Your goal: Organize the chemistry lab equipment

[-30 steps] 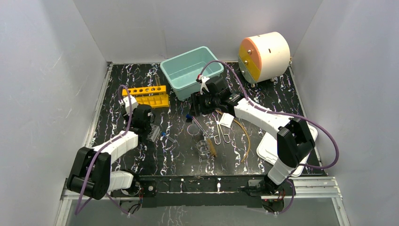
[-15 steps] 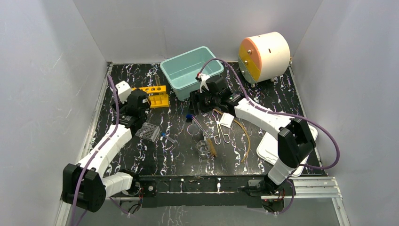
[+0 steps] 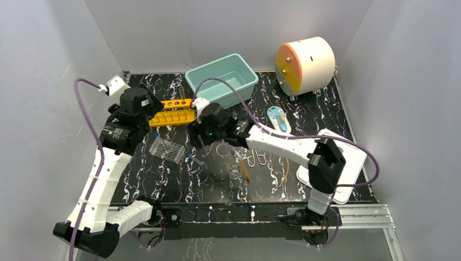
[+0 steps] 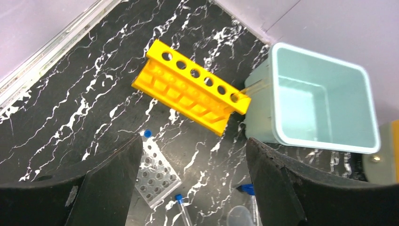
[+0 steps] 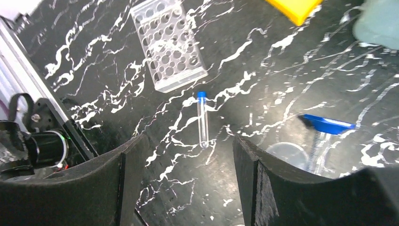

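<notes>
Desk: black with white veins point(image 3: 179, 187), the arm bases bolted at its near edge
Glass dish: small and clear point(image 3: 235, 174), nearest of the loose items, about mid-desk
Brush: thin, brown at one end point(image 3: 244, 171), lying just beside the dish on its right
Wire tongs: one pair, its two point(image 3: 256, 159) finger loops side by side, just beyond the brush
Amber tubing: a long curve point(image 3: 286, 166) right of the tongs, its far part hidden by the right arm
White tray: at the right edge point(image 3: 348, 157), partly under the right arm's elbow
Tube: clear with a blue cap point(image 5: 203, 120), lying flat on the bare desk, cap end toward the holed block
Holed block: clear plastic point(image 5: 171, 42), flat on the desk left of centre, near the tube but apart from it
Right gripper: fingers spread wide and empty point(image 5: 188, 141), hovering over the tube, reached across to the left of centre
Left gripper: fingers spread wide and empty point(image 4: 194, 143), high above the desk, facing down at the yellow rack
Yellow rack: a row of round holes along its top point(image 4: 190, 87), at the far left, its right end just beside the bin
Bin: pale teal point(image 4: 259, 110), at the far middle
Drum: white with an orange face point(image 3: 312, 62), in the far right corner
</notes>
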`<state>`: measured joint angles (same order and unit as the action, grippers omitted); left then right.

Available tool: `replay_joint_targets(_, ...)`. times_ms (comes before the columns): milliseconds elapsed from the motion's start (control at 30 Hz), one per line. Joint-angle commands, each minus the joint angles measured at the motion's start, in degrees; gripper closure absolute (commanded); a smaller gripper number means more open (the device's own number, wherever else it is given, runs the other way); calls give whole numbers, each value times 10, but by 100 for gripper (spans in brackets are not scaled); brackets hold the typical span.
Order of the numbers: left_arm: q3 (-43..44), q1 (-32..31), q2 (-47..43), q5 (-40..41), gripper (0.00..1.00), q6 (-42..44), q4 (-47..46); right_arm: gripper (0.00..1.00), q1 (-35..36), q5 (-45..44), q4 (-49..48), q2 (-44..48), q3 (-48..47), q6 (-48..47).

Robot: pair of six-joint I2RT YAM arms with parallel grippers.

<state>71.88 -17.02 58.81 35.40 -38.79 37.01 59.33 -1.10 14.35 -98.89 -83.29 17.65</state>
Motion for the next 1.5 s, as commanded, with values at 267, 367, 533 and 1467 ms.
replay_joint_targets(267, 176, 0, -3, -2, 20, -13, 176, 30, 63, -71, 126, -183, -151, 12)
replay_joint_targets(367, 188, 0, 2, -5, 19, -10, 192, 33, 64, -82, 171, -230, -196, 21)
replay_joint_targets(533, 190, 0, 2, -14, 19, -6, 197, 38, 70, -88, 226, -289, -259, 16)
replay_joint_targets(1467, 172, -1, -9, -29, 18, -42, 212, 81, 73, -128, 266, -334, -285, -23)
